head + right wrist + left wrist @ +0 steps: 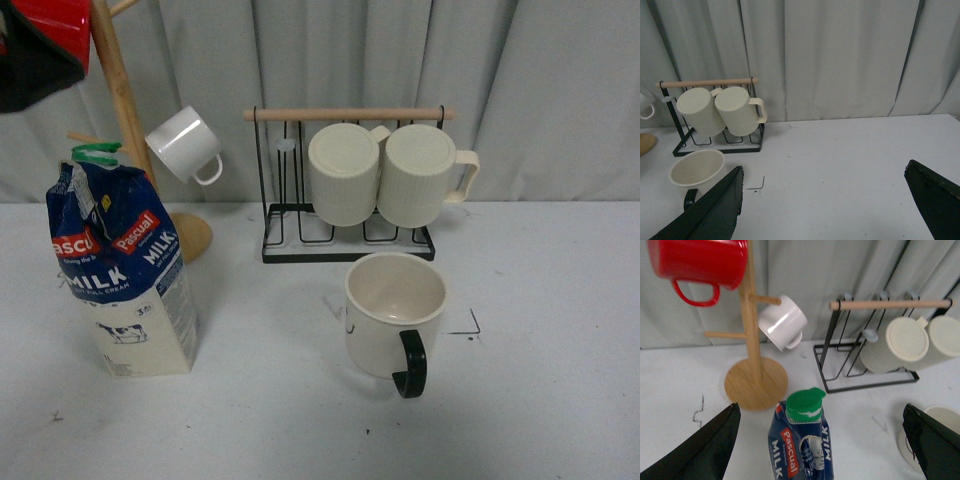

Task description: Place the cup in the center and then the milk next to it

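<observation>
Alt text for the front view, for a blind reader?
A cream cup with a black handle stands upright on a white table, before a rack holding two ribbed mugs. A milk carton stands further left, beside a wooden mug tree.

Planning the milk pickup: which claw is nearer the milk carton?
Left. The left claw is close to the milk, whose green cap shows between its open fingers. The right claw is nearer the cup; no milk in its view.

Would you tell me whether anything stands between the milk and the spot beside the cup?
Nothing visible does: only bare table lies between the milk and the cup.
</observation>
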You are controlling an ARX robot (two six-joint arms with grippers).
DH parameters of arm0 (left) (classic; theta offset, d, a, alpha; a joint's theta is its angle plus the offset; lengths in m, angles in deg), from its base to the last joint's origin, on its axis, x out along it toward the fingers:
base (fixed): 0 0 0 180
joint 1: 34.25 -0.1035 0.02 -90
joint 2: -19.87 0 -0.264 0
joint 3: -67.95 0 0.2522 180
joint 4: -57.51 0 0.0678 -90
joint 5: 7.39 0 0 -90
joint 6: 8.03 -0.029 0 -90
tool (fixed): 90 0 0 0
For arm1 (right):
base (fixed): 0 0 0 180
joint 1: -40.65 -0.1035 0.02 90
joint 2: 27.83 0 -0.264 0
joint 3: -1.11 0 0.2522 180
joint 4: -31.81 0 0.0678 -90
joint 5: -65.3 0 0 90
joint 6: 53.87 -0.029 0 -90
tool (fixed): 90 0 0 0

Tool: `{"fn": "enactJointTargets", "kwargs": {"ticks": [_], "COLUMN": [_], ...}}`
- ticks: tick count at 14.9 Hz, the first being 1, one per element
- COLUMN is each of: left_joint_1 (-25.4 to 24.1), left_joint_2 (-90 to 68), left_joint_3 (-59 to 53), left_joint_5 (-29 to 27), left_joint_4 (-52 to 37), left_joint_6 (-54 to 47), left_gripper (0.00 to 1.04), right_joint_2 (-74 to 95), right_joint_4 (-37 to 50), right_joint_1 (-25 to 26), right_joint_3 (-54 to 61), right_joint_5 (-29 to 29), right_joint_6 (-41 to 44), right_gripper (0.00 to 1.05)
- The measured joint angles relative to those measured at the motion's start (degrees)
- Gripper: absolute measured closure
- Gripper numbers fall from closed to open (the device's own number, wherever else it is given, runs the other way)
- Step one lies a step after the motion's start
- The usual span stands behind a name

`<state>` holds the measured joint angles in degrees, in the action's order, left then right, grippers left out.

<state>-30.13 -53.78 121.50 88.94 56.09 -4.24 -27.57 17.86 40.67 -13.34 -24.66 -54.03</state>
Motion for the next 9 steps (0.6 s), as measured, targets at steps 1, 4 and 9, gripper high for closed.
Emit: {"fn": "enactJointTargets", "kwargs": {"ticks": [1,4,9], "left_joint_1": [-0.33,-0.7,1.05], "left_joint_2": [-2.51,-8.13,-14.43], "left_joint_3": [0.83,4.83,5.9], "left_joint_5": [1.84,1.38,-1.29], "left_joint_4": [1.4,1.42,1.79], "left_joint_6": [-1.27,-4.37,-5.79], "left_gripper": [0.07,0.07,0.07], "right_joint_2": [0.0,0.0,0.0], "right_joint_4": [0.0,0.0,0.0], "right_joint_1": [0.0,0.0,0.0], "right_joint_3": [0.02,0.02,0.0], "right_joint_5": [0.0,-0.02,0.0], "right_joint_6": [0.0,0.0,0.0], "right_gripper": [0.06,0.06,0.06]}}
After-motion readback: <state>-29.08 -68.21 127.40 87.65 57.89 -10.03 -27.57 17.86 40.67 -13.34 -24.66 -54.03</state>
